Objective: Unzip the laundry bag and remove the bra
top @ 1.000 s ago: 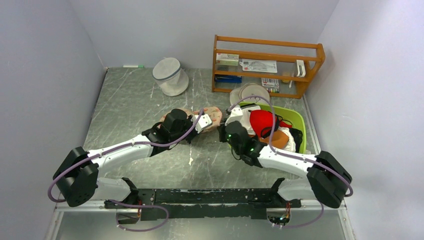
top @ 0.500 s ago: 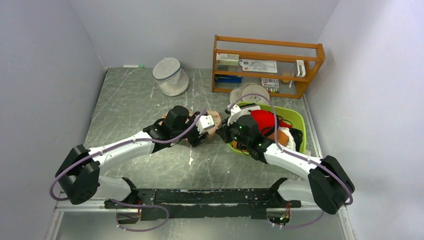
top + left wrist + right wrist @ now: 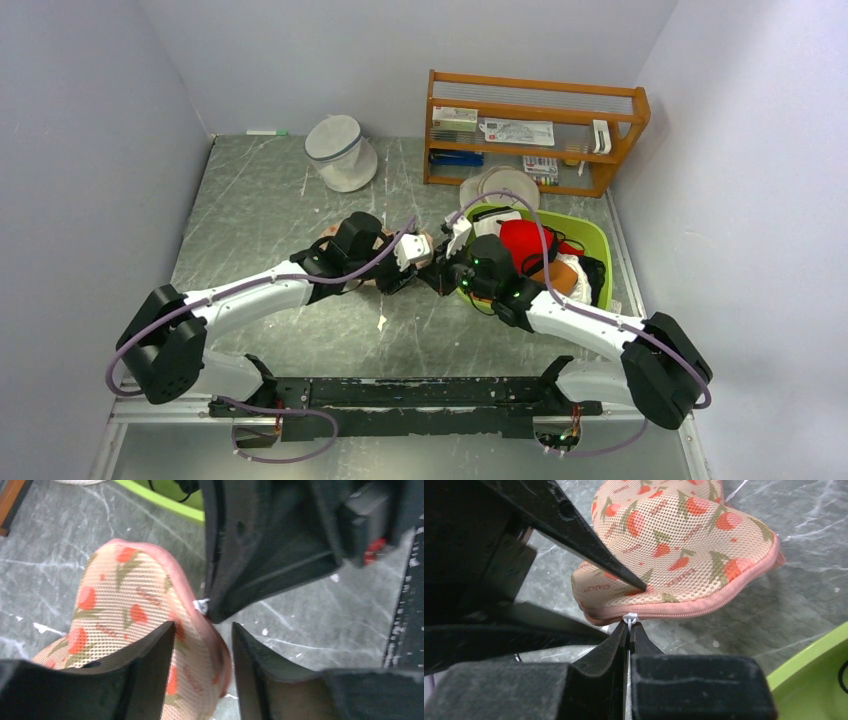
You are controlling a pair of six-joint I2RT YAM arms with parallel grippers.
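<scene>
right gripper [image 3: 629,626] clamps the white zip tab [image 3: 629,616] on the peach strawberry-print mesh pouch [image 3: 674,545]; left gripper [image 3: 201,627] spread open, so the pouch may drag instead of unzipping.

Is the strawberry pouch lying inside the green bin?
No, the laundry bag rests on the grey table, outside the green bin.

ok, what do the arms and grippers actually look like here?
The left arm and right arm are white links between bulky black joint housings, with a purple cable looping along each. The left gripper and right gripper have matte black, wedge-shaped fingers. Small green lights show on the right wrist.
</scene>
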